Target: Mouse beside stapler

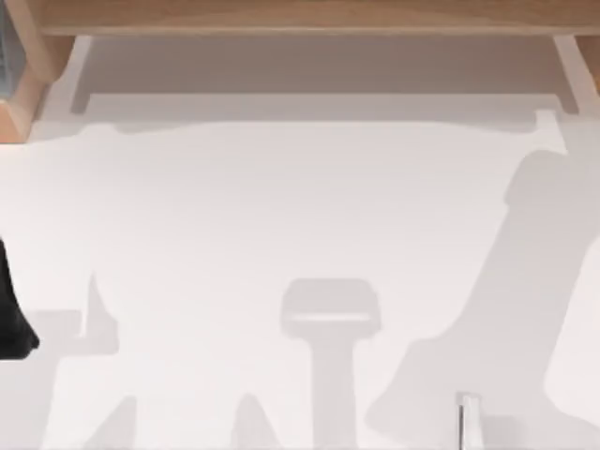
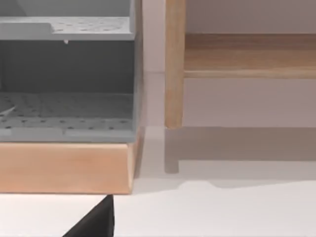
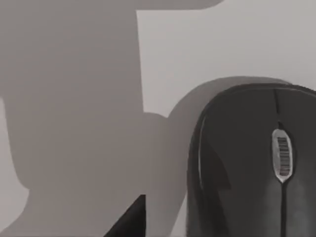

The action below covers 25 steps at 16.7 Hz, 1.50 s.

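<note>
A glossy black mouse [image 3: 252,168] with a grey scroll wheel lies on the white table, close under the right wrist camera. A black part of my right gripper [image 3: 129,219] shows just beside the mouse, with a narrow strip of table between them. The stapler is out of view. My left arm is a dark shape [image 1: 11,319] at the table's left edge. A black tip of my left gripper [image 2: 95,221] hangs over the white table in front of a wooden base.
A wooden shelf [image 1: 300,19] runs along the table's far edge. At the far left a grey perforated tray rack [image 2: 66,106] stands on a wooden base [image 2: 64,168], next to a shelf leg [image 2: 174,64]. Arm shadows cross the white tabletop [image 1: 281,206].
</note>
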Each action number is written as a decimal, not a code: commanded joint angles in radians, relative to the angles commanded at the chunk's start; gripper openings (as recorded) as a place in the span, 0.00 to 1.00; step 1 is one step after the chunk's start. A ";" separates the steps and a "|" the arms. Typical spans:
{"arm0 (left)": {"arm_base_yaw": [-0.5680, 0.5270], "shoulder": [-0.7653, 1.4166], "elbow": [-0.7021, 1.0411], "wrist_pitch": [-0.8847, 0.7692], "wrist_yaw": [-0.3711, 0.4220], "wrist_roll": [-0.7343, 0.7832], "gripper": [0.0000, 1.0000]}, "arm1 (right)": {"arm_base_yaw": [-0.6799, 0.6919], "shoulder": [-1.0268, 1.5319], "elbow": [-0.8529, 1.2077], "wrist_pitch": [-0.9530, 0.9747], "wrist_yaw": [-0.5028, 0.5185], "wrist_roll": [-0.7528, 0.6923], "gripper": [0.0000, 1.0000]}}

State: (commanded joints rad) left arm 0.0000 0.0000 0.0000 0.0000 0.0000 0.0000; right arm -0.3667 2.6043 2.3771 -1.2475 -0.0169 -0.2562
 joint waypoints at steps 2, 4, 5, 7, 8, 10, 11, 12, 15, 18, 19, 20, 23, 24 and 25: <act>0.000 0.000 0.000 0.000 0.000 0.000 1.00 | 0.000 0.000 0.000 0.000 0.000 0.000 0.47; 0.000 0.000 0.000 0.000 0.000 0.000 1.00 | 0.000 0.000 0.000 0.000 0.000 0.000 0.32; 0.000 0.000 0.000 0.000 0.000 0.000 1.00 | 0.000 0.000 0.000 0.000 0.000 0.000 0.25; 0.000 0.000 0.000 0.000 0.000 0.000 1.00 | 0.000 0.000 0.000 0.000 0.000 0.000 0.10; 0.000 0.000 0.000 0.000 0.000 0.000 1.00 | 0.000 0.000 0.000 0.000 0.000 0.000 0.02; 0.000 0.000 0.000 0.000 0.000 0.000 1.00 | 0.000 0.000 0.000 0.000 0.000 0.000 0.00; 0.000 0.000 0.000 0.000 0.000 0.000 1.00 | 0.000 0.000 0.000 0.000 0.000 0.000 0.00; 0.000 0.000 0.000 0.000 0.000 0.000 1.00 | 0.000 0.000 0.000 0.000 0.000 0.000 0.00; 0.000 0.000 0.000 0.000 0.000 0.000 1.00 | 0.000 0.000 0.000 0.000 0.000 0.000 0.00; 0.000 0.000 0.000 0.000 0.000 0.000 1.00 | -0.003 -0.001 0.000 0.000 0.000 0.001 0.00; 0.000 0.000 0.000 0.000 0.000 0.000 1.00 | -0.004 -0.009 0.002 -0.003 0.001 0.002 0.00; 0.000 0.000 0.000 0.000 0.000 0.000 1.00 | -0.005 -0.023 0.002 -0.008 0.004 0.003 0.00; 0.000 0.000 0.000 0.000 0.000 0.000 1.00 | -0.009 -0.088 -0.038 -0.021 0.018 0.016 0.00; 0.000 0.000 0.000 0.000 0.000 0.000 1.00 | -0.010 -0.118 -0.059 -0.020 0.025 0.023 0.00; 0.000 0.000 0.000 0.000 0.000 0.000 1.00 | -0.009 -0.152 -0.083 -0.015 0.031 0.033 0.00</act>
State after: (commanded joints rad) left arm 0.0000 0.0000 0.0000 0.0000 0.0000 0.0000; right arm -0.3761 2.4521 2.2936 -1.2622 0.0138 -0.2235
